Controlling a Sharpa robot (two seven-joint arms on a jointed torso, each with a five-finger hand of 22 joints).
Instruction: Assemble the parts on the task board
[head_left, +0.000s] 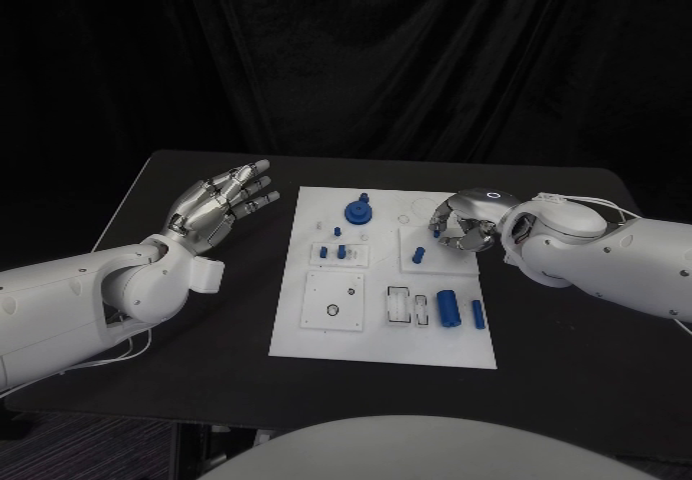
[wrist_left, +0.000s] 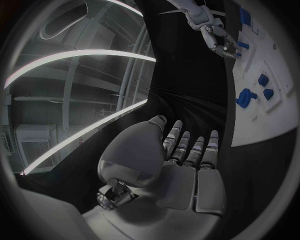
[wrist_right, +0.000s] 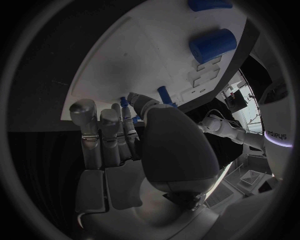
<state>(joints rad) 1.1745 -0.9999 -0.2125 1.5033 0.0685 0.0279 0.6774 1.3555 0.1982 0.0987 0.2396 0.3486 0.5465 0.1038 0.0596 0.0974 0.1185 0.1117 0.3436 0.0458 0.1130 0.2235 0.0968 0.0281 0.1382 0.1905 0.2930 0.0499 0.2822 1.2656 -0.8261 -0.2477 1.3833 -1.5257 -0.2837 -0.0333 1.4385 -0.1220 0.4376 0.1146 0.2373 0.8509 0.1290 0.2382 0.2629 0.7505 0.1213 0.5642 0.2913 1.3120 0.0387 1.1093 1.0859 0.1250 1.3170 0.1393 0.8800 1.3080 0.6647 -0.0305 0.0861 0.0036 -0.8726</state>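
Left hand (head_left: 216, 205) empty with fingers spread, off the board (head_left: 325, 335), right hand (head_left: 469, 225) curled over the board's far corner, grip unclear, blue parts (head_left: 449, 306) nearby

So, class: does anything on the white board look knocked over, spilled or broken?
Nothing stands out. The blue parts sit neatly on the board; the right hand hovers above it and the left hand is open beside it.

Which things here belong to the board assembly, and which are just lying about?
Job:
- board
- blue parts on it: gear-like piece, peg, cylinder
- right hand, over the board's far right corner
- left hand, raised off to the board's side

Lying about:
- only the table; nothing loose on it
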